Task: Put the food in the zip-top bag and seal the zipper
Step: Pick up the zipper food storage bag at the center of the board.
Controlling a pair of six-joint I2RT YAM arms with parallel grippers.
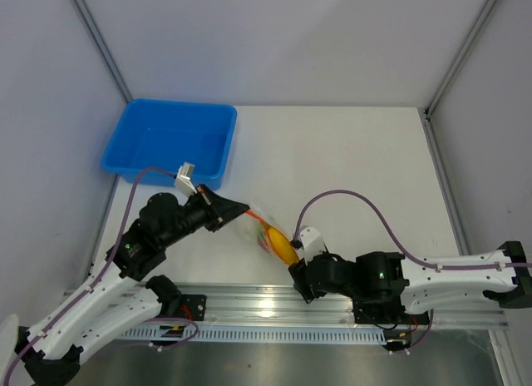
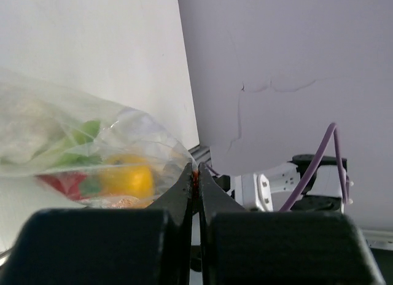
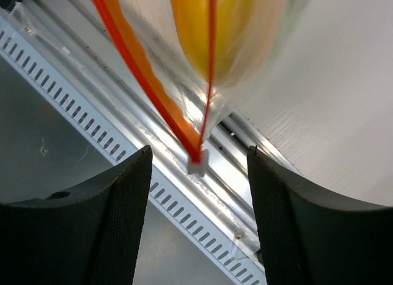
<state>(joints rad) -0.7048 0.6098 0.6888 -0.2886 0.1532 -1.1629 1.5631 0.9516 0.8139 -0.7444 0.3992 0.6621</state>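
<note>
Left gripper: pinching one end of the zipper.
Right gripper: spread, the zipper's far end between its fingers.
Bag: near front edge.

Both arms reach inward, elbows bent low. The left gripper is clamped tight on the zipper. The right gripper holds its 2 fingers spread apart.

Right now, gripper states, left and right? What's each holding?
Left gripper: closed, pinching the small clear floppy plastic zip-top bag at its thin red-orange zipper strip.
Right gripper: open, holding nothing; the strip's end lies between its jaws.
</note>
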